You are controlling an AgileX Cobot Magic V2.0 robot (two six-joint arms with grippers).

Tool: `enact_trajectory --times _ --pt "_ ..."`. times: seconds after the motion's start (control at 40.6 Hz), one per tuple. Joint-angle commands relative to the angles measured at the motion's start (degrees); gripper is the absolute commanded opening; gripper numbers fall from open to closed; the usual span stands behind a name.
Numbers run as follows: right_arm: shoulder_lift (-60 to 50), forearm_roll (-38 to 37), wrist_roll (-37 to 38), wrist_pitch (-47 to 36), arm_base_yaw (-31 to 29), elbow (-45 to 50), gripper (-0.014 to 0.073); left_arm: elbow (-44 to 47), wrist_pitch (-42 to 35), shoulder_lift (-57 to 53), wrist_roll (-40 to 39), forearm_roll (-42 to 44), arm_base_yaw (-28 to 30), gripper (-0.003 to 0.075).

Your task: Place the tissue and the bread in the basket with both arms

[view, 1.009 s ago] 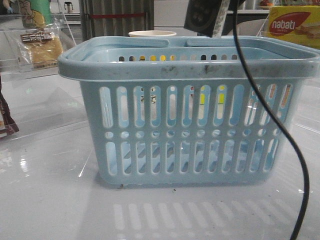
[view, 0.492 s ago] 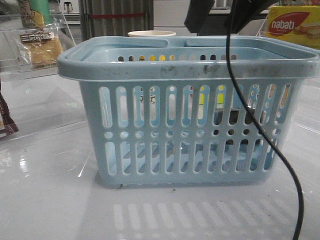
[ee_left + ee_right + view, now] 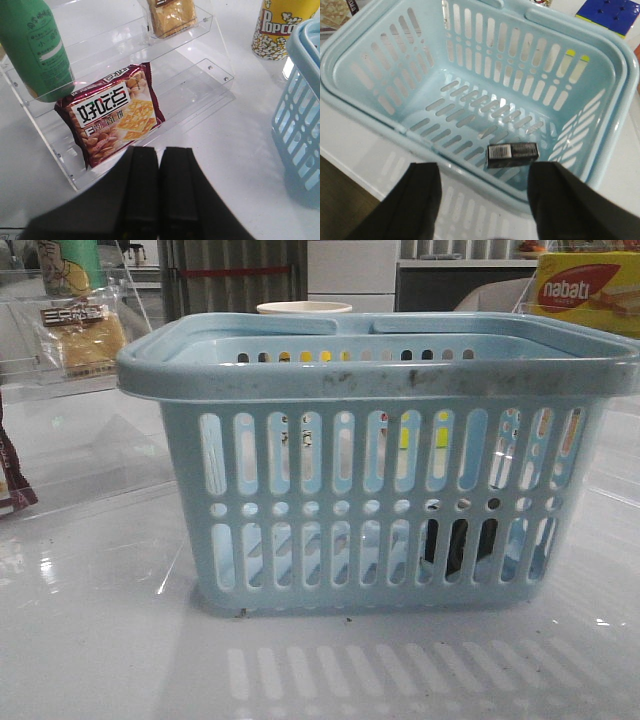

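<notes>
The big light-blue basket (image 3: 380, 470) is seen standing on the shiny white table (image 3: 100, 640). The small dark tissue (image 3: 512, 151) is found lying flat on the floor of the basket, near one of its long walls. From the front it is seen only as a dark shape behind the low slots on the right side.

The right gripper (image 3: 485, 200) is held above the basket with its two black fingers (image 3: 417, 200) spread wide apart, and nothing is gripped between them.

The left gripper (image 3: 159, 195) is seen with its fingers pressed flat together, and nothing is held in it. It is pointed at a clear plastic shelf (image 3: 210, 70). The bread (image 3: 172, 15) is kept on the upper step of that shelf, at the end nearer the basket. A dark red snack bag (image 3: 112, 115) is leaned on the lower step, just in front of the gripper. A green bottle (image 3: 35, 50) is seen beside the bag. A yellow popcorn cup (image 3: 277, 27) is placed near the basket. A yellow nabati box (image 3: 585, 290) is seen far behind the basket.
</notes>
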Motion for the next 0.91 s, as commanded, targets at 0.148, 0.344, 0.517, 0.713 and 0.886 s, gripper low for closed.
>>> enact_trajectory --times 0.148,0.344,0.517,0.713,0.886 --pt "-16.24 -0.46 -0.62 -3.07 0.07 9.73 0.0485 -2.01 -4.12 0.21 -0.45 -0.05 -0.42 0.0092" --pt "-24.21 -0.41 -0.62 -1.67 0.07 15.34 0.0485 -2.01 -4.12 0.21 -0.45 -0.05 -0.42 0.0092" --pt "-25.94 -0.41 -0.62 -1.54 0.07 17.25 0.0485 -2.01 -4.12 0.21 -0.45 -0.05 -0.42 0.0092" --pt "-25.94 -0.41 -0.62 -1.25 0.07 17.25 0.0485 -2.01 -4.12 0.21 -0.45 -0.05 -0.42 0.0092" --pt "-25.94 -0.41 -0.62 -1.25 0.07 17.25 0.0485 -2.01 -4.12 0.21 -0.45 -0.05 -0.42 0.0092"
